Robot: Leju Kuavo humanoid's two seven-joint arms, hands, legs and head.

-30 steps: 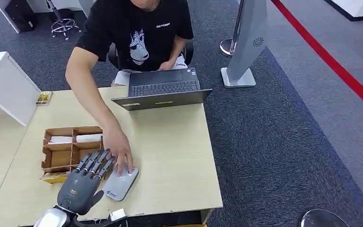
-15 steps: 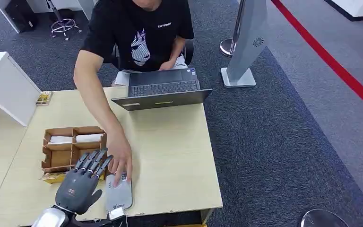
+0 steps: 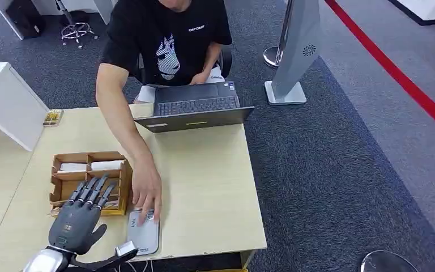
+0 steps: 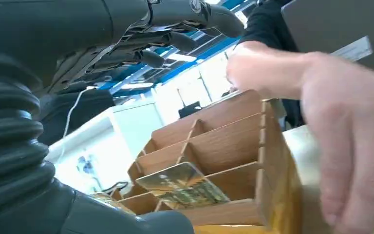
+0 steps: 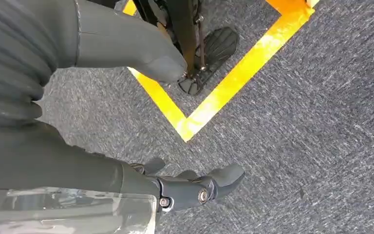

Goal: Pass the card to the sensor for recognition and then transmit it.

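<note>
1. The robot's dark grey left hand (image 3: 79,218) hovers above the near end of a brown compartmented cardboard organiser box (image 3: 68,184) on the pale wooden table (image 3: 209,192), fingers spread and grasping nothing, probably poised to pick a card from the box.

2. A gold patterned card (image 4: 185,185) lies tilted in a near compartment of that box, seen from the left wrist camera; two white cards (image 3: 90,166) rest in the far compartments.

3. The flat silver-grey sensor pad (image 3: 143,232) sits at the table's front edge, just beside the box, within the left arm's reach. A person's hand (image 3: 146,190) rests on its far end, apparently positioning it.

4. The person in a black printed T-shirt (image 3: 170,39) sits behind an open dark grey laptop (image 3: 195,107), well placed to take the card afterwards.

5. The right hand (image 5: 195,187) hangs over the grey carpet (image 5: 321,122), fingers loosely curled on nothing, idle.

6. No card lifted yet; the person's hand near the pad could get in the way.
</note>
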